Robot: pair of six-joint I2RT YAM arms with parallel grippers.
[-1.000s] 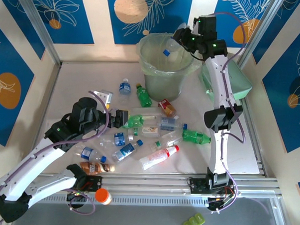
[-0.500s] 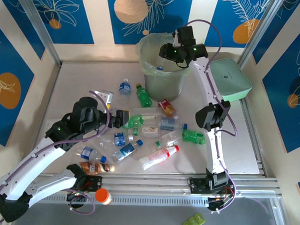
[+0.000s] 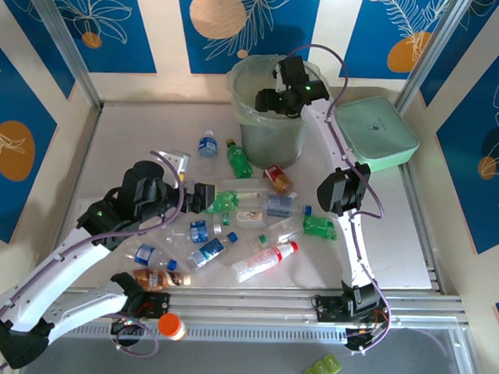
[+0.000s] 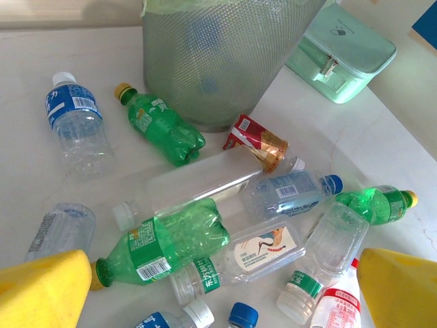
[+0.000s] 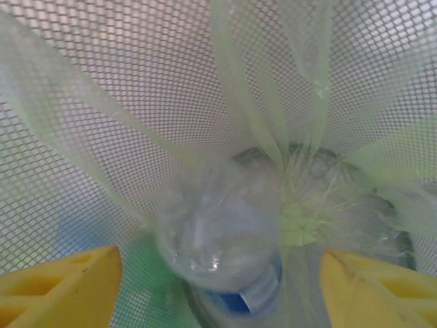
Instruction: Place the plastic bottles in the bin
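Bin [image 3: 271, 122], 1, upright at the table's far edge, mesh wall, thin pale liner bag. No writing on it.
Mint box [image 3: 376, 130], 1, flat, just right of the bin; small dark mark on the lid, unreadable.
Right gripper [image 3: 274, 95] hangs over the bin mouth. In the right wrist view its yellow fingers [image 5: 58, 287] stand wide apart, gripping nothing.
Between and below them, 1 clear bottle [image 5: 217, 249] is dropping into the bin. Blue label at its lower end, text blurred, rounded end toward the camera.
Left gripper [image 3: 201, 197] is high over the bottle pile, jaws spread wide, empty.
Loose bottles mostly lie on their sides on the table in front of the bin.
3 green bottles: yellow-capped one [image 4: 162, 126] has its cap up-left, long axis diagonal; barcode-label one [image 4: 167, 247] has its neck down-left.
Crane-picture bottle [image 4: 239, 260], 1.
Crushed red-brown bottle [image 4: 256, 141], 1, near the bin's foot.
Blue-label bottle [image 4: 75, 117]: white characters, too small to read.
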